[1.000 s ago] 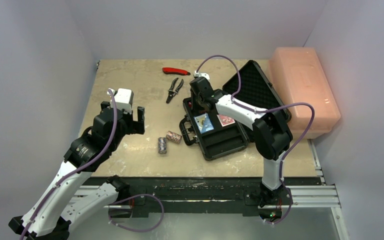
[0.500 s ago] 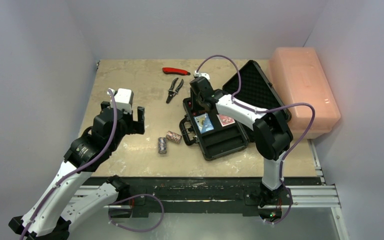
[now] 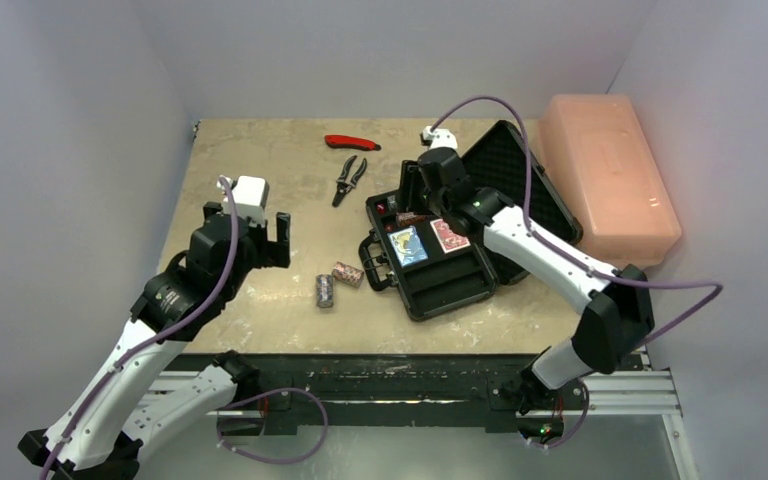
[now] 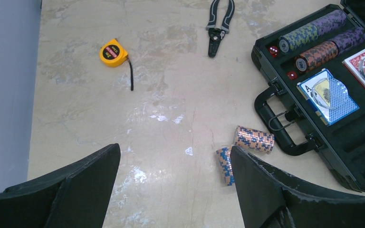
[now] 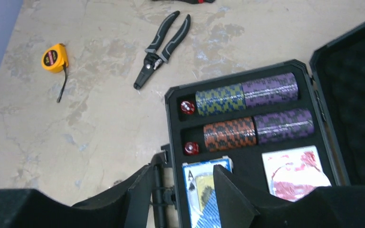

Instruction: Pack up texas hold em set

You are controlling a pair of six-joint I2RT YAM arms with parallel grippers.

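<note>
My right end effector (image 5: 183,199) hangs released and empty over the case (image 3: 450,285), above its blue deck (image 5: 208,183). The case lies open on the tabletop (image 3: 260,170), long axis near to far, handle (image 4: 269,118) pointing left, lid (image 3: 505,170) raised on the right. At its far end two rows of chips (image 5: 247,92) lie on their sides, running left to right, a die (image 5: 187,107) at each left end. The red deck (image 5: 294,171) lies right of the blue. My left end effector (image 4: 173,190) is released too, left of two loose stacks (image 4: 254,139) near the handle: one lies left-right, the other stack (image 4: 225,165) near-far.
</note>
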